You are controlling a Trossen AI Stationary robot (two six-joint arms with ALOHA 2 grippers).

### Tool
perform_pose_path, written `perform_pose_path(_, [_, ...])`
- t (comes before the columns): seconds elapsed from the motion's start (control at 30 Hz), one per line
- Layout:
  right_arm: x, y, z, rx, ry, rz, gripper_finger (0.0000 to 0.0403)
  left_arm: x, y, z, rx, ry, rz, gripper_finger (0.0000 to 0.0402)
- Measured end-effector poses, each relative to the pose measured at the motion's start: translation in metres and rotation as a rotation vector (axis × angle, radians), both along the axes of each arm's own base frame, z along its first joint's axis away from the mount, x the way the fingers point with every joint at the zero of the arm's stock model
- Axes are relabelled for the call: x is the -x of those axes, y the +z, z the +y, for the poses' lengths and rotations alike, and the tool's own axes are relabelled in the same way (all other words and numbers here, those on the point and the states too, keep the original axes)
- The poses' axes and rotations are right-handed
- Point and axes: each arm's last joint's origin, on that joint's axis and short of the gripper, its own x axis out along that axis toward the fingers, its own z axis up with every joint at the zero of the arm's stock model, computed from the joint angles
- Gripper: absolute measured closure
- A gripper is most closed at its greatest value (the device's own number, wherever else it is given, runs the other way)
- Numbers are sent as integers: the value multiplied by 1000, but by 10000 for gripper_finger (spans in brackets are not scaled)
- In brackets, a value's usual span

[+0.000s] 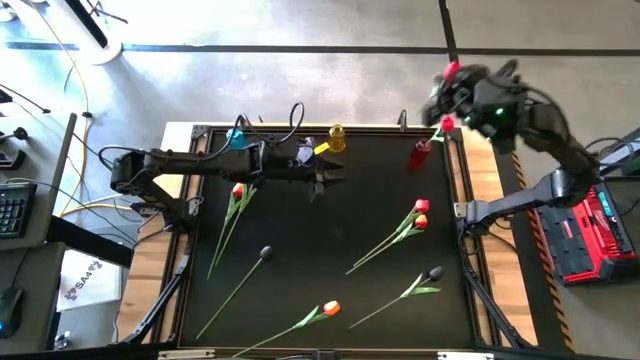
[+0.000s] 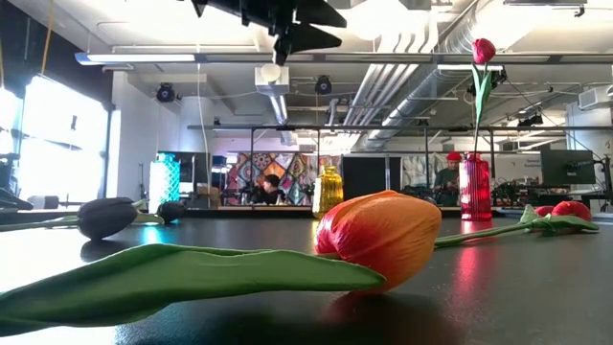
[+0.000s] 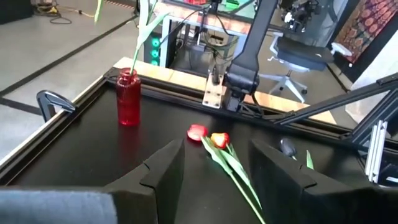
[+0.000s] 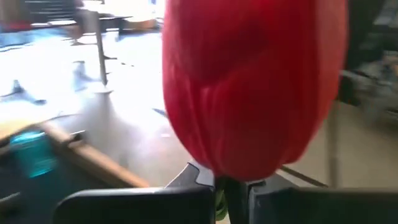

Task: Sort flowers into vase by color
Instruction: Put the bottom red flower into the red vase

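1. The right pincer [image 4: 231, 186] was clamped on a red tulip [image 4: 249, 87] directly above the red vase [image 1: 421, 155].
2. The left pincer [image 3: 214, 165] hovered spread beside the yellow vase [image 1: 336, 137], other flowers [image 1: 408, 225] lying nearer.

Little readable text anywhere. White sheet [image 1: 85, 283] on floor at 8 o'clock off bench [image 1: 300, 215] carries dark print, starting "SA4". No labels, numbers legible elsewhere.

In the right wrist view the red tulip head [image 4: 249, 87] is blurred and cut off at the top edge; its stem vanishes between the pincer's fingers [image 4: 180, 198].
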Motion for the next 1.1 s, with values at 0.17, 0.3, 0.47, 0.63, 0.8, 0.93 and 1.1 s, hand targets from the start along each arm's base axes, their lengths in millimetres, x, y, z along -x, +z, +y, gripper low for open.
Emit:
perform_pose_path(0.17, [23,-2,-18,-47,-199,22,402,0,0,1,10,26,-6,236])
perform_pose_path(0.3, [27,-27,-34,-125,-314,36,402,0,0,1,5,43,-5,236])
perform_pose_path(0.47, [26,-60,-48,-162,-315,-27,403,-2,-2,1,21,48,-2,236])
perform_pose_path(0.63, [32,-84,-51,-193,-281,-109,403,-3,-4,0,31,48,3,236])
perform_pose_path(0.8, [38,-95,-47,-232,-278,-130,403,-3,-5,-1,31,45,11,236])
perform_pose_path(0.93, [43,-84,-44,-207,-269,-164,403,-3,-4,-1,31,46,7,236])
perform_pose_path(1.1, [49,-72,-40,-186,-259,-170,403,-3,-4,3,30,56,5,236])
